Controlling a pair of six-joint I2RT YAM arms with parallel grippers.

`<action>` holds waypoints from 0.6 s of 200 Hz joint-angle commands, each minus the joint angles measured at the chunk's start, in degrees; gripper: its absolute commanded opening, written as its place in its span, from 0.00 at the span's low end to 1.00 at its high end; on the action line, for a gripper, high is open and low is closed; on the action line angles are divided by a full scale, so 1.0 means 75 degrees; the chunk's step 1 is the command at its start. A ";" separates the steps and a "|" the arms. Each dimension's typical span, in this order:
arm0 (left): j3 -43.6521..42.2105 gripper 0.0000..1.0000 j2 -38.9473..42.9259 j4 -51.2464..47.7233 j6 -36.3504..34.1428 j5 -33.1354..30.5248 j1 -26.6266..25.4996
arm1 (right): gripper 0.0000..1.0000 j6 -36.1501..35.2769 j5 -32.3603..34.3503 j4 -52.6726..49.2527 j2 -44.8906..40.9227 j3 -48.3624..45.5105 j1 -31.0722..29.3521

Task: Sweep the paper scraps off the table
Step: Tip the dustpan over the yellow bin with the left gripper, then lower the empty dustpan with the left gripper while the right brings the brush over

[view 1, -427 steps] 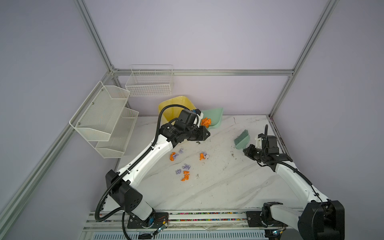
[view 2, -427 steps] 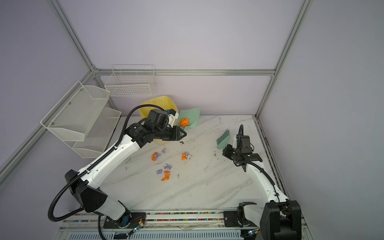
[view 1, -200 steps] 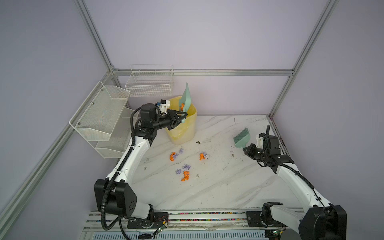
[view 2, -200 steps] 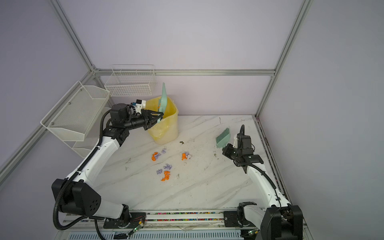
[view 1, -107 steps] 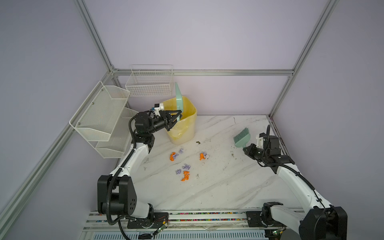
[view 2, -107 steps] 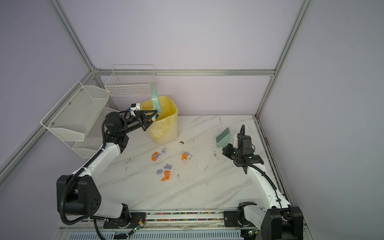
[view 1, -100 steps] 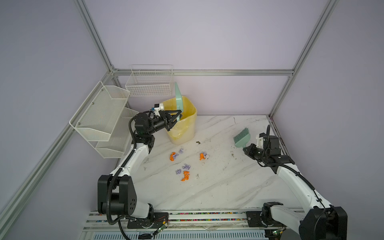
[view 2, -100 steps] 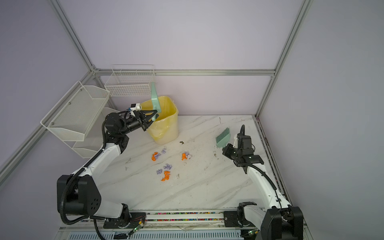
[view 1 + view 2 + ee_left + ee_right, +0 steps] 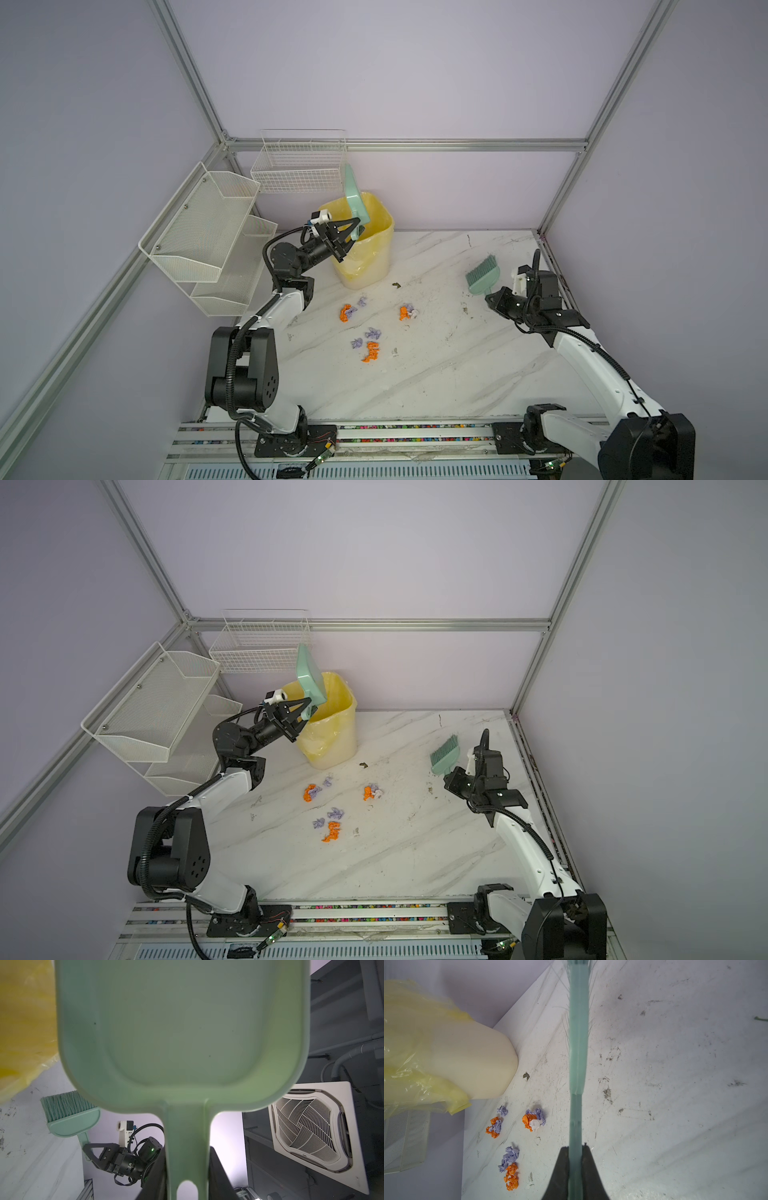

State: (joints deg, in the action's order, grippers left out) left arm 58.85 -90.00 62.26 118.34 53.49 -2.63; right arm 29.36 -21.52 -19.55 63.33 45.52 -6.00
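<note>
orange, lilac crumpled paper scraps on marble table

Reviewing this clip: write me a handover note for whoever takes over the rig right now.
Grippers: the left gripper is shut on the dustpan handle, with the pan tipped up on edge over the bin. The pan looks empty in the left wrist view. The right gripper is shut on the brush handle at the right side of the table.
Paper scraps: a few orange and lilac clusters lie mid-table, in front of the bin.
Done: both tools are in hand.
Left: lower the dustpan, sweep the scraps in, then empty it into the bin.
</note>
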 commanded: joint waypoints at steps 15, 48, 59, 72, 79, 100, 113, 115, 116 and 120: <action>-0.0034 0.09 0.0855 -0.0654 -0.0937 0.0353 0.0063 | 0.00 0.0081 -0.0095 -0.0141 -0.0024 0.0370 -0.0162; 0.0069 0.09 0.1837 -0.3280 -0.3010 0.0515 0.0044 | 0.00 0.0148 -0.0045 -0.0171 0.0019 0.0466 -0.0346; 0.0141 0.09 0.2079 -0.4135 -0.3716 0.0549 0.0048 | 0.00 0.0162 -0.0040 -0.0171 0.0034 0.0504 -0.0394; 0.0191 0.10 0.2380 -0.4966 -0.4388 0.0555 0.0047 | 0.00 0.0176 0.0011 -0.0192 0.0072 0.0556 -0.0470; 0.0193 0.10 0.2521 -0.5315 -0.4661 0.0538 0.0049 | 0.00 0.0175 0.0034 -0.0214 0.0092 0.0584 -0.0491; 0.0191 0.10 0.2823 -0.5971 -0.5119 0.0577 0.0045 | 0.00 0.0196 0.0068 -0.0241 0.0186 0.0652 -0.0603; 0.0209 0.10 0.2975 -0.6303 -0.5360 0.0653 0.0035 | 0.00 0.0189 0.0079 -0.0241 0.0265 0.0691 -0.0675; 0.0217 0.10 0.3005 -0.6357 -0.5396 0.0658 0.0035 | 0.00 0.0187 0.0088 -0.0250 0.0269 0.0701 -0.0691; 0.0222 0.10 0.3020 -0.6392 -0.5420 0.0665 0.0035 | 0.00 0.0187 0.0096 -0.0251 0.0266 0.0709 -0.0695; 0.0236 0.10 0.3069 -0.6520 -0.5522 0.0674 0.0036 | 0.00 0.0186 0.0124 -0.0252 0.0281 0.0726 -0.0716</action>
State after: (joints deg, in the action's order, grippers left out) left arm 58.85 -69.54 22.09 85.80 56.86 -2.63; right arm 30.39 -21.74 -20.73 64.84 49.08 -10.35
